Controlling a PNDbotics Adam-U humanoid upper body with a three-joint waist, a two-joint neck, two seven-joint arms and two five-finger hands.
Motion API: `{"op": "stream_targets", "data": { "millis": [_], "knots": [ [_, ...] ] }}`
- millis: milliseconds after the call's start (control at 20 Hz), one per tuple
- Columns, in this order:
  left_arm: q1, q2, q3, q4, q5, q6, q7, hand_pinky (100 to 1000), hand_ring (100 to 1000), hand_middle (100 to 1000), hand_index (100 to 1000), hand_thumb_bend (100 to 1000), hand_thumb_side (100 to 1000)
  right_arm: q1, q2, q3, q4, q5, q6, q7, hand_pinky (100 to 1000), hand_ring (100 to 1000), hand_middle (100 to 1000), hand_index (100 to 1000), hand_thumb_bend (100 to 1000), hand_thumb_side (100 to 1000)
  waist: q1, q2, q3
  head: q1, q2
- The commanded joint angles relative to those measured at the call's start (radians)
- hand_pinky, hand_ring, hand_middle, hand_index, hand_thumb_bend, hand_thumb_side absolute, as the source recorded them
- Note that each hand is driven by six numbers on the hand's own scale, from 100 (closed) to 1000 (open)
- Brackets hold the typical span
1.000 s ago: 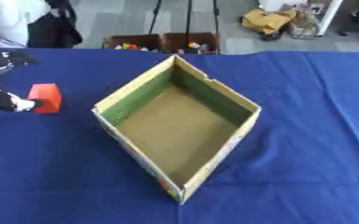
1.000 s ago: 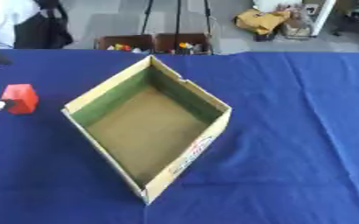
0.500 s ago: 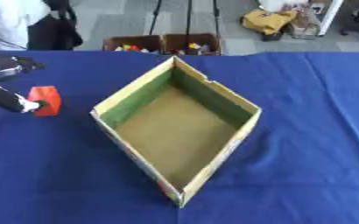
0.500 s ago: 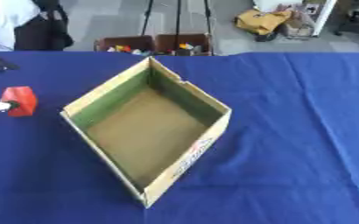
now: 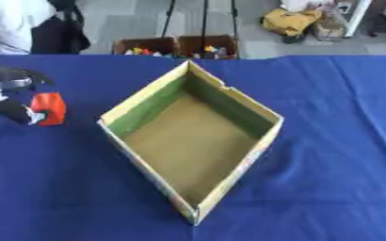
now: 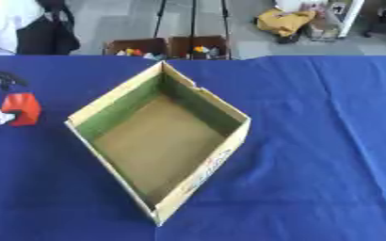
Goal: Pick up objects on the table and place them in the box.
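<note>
Left hand (image 5: 11, 101) is cut off by the left frame edge in both eye views; only part of the palm and the black fingers (image 5: 13, 112) show, with a silver joint above. Wrist and arm are mostly out of frame. Right hand shows in neither view.

Red block (image 5: 49, 108) sits at the far left of the worktop (image 5: 328, 141), well apart from the box and left of its left corner. Hard to say whether it rests on the blue cloth or is lifted slightly; no clear gap or shadow to judge by.

Fingers: a dark finger with a pale tip lies against the block's left face, touching it. In the right eye view the same pale tip meets the block's lower left edge. The far side of the block is not covered by anything visible, so I cannot tell whether the fingers are closed round it or just resting against it.

Cardboard box (image 5: 192, 136) stands open in the middle, turned so one corner points at the camera. Green inner walls, brown floor, nothing visible inside. Some print on its outer near-right wall, unreadable.

Beyond the worktop's far edge: two brown crates (image 5: 178, 46) holding small coloured things, too blurred to identify.
</note>
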State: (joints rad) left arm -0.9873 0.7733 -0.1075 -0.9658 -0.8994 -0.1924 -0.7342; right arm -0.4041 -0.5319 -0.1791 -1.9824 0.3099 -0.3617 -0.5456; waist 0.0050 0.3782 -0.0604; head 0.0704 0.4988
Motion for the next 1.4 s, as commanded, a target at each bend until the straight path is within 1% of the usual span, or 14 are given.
{"op": "stream_targets", "data": {
  "millis": [50,350,650,750,900,1100,1400],
  "knots": [
    [-0.023,0.026,0.024,-0.029,-0.010,0.014,-0.034,795,896,985,1000,219,420,-0.010,-0.028,-0.005,-0.018,-0.011,-0.004,0.003,774,749,802,814,100,774,0.015,0.001,-0.003,0.009,-0.015],
    [-0.018,0.025,0.033,-0.019,-0.028,0.033,-0.073,796,897,979,1000,203,408,-0.014,-0.027,-0.006,-0.018,-0.014,-0.006,0.001,774,747,801,812,100,770,0.017,0.012,-0.012,0.017,-0.024],
    [-0.011,0.025,0.033,-0.005,-0.031,0.040,-0.101,793,890,966,1000,186,397,-0.016,-0.026,-0.007,-0.018,-0.016,-0.006,-0.002,774,745,799,808,100,766,0.017,0.022,-0.018,0.027,-0.028],
    [-0.010,0.024,0.033,-0.004,-0.032,0.042,-0.110,788,886,952,1000,181,396,-0.016,-0.025,-0.007,-0.018,-0.016,-0.006,-0.004,774,745,799,808,100,765,0.017,0.025,-0.018,0.028,-0.029],
    [-0.009,0.022,0.033,-0.008,-0.022,0.034,-0.113,753,856,914,1000,178,392,-0.016,-0.024,-0.009,-0.018,-0.017,-0.006,-0.008,774,745,799,807,100,763,0.016,0.028,-0.019,0.028,-0.029],
    [-0.008,0.020,0.033,-0.009,-0.002,0.016,-0.102,708,806,831,1000,175,389,-0.016,-0.024,-0.009,-0.018,-0.017,-0.005,-0.011,775,745,799,805,100,762,0.015,0.031,-0.021,0.030,-0.029],
    [-0.006,0.021,0.032,-0.007,0.008,0.009,-0.092,708,806,831,1000,175,389,-0.016,-0.024,-0.009,-0.018,-0.016,-0.005,-0.013,775,745,799,805,100,762,0.015,0.031,-0.022,0.030,-0.029]
  ]
}}
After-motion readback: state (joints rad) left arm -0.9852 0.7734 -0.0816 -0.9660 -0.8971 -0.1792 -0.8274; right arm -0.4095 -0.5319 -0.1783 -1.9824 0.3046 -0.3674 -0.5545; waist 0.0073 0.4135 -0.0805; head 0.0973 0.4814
